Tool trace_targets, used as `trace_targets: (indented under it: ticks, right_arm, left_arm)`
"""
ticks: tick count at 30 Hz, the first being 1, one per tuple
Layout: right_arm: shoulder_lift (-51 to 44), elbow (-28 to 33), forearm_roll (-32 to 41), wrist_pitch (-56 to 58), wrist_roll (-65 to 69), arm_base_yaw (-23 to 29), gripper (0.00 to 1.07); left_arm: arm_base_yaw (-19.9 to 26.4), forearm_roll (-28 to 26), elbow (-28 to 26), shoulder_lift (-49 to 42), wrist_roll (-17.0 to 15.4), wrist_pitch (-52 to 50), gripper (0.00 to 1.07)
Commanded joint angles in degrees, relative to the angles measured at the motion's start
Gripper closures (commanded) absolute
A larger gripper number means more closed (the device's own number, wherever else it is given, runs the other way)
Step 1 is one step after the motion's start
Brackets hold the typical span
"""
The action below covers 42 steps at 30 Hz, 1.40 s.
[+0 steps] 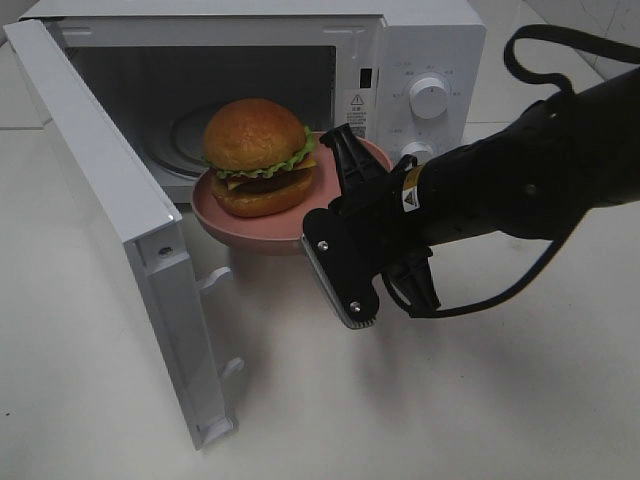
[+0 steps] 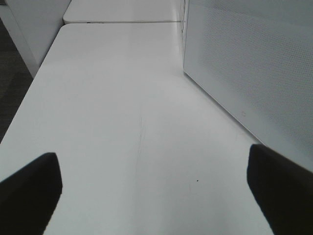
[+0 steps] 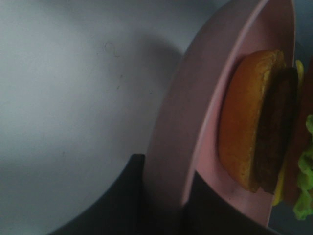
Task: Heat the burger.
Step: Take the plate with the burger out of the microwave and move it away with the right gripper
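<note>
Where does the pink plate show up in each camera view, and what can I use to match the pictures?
Exterior high: the pink plate sits centre frame at the mouth of the open microwave, carrying the burger, its right rim pinched by the right gripper.
Left wrist: not in it; only the table and the microwave's side show.
Right wrist: the plate fills the right half, rim held between the fingers.
Shared landmark: the burger.
</note>
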Motion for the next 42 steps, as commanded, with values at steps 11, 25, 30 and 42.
trace_targets:
  ticks: [11,25,30,42]
  right_arm:
    - [-12.7,8.1,0.2,-3.7,2.2,-0.3,1.07]
    - [-23.4,14.3,0.2,2.1,2.2,-0.3,1.07]
    - [-27.3,15.2,-1.5,6.2,2.2,-0.3,1.07]
    - [-40.6,20.7,-1.5,13.5,3.4,-0.3,1.07]
  left_arm:
    - [0.1,0.1,0.2,-1.4,-0.1,-0.2,0.09]
    - [0.1,0.1,0.2,-1.4,-0.1,-0.2,0.09]
    - [0.1,0.1,0.2,-1.4,-0.1,-0.2,0.09]
    - [0.1,0.1,0.2,-1.4,-0.1,-0.2,0.09]
